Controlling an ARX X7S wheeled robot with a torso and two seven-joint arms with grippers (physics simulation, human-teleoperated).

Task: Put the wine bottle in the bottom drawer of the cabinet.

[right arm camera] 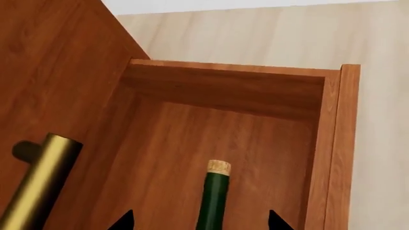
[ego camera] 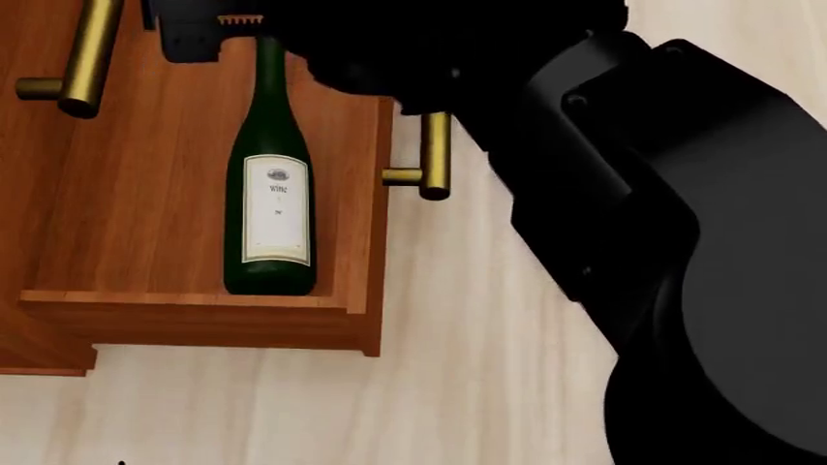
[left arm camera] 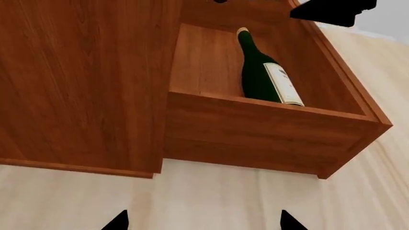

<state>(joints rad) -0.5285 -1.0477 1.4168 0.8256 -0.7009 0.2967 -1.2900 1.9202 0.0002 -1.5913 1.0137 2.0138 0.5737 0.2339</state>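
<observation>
Left wrist view: your left gripper (left arm camera: 203,221) hangs spread and empty beside the cabinet (left arm camera: 83,81); the wine bottle (left arm camera: 265,72) lies flat in the pulled-out bottom drawer (left arm camera: 268,134).

Head view: the bottle sits at 9 o'clock, and the right arm (ego camera: 621,194) reaches over its neck.

Right wrist view: the right gripper (right arm camera: 199,221) is spread astride the neck, gripping nothing. Withdraw sideways and a fingertip could roll the bottle; shutting the drawer hard could slide it.

Glossy green glass wine bottle (ego camera: 270,218), paper label, lies in the smooth reddish-wood bottom drawer (ego camera: 130,232).
</observation>
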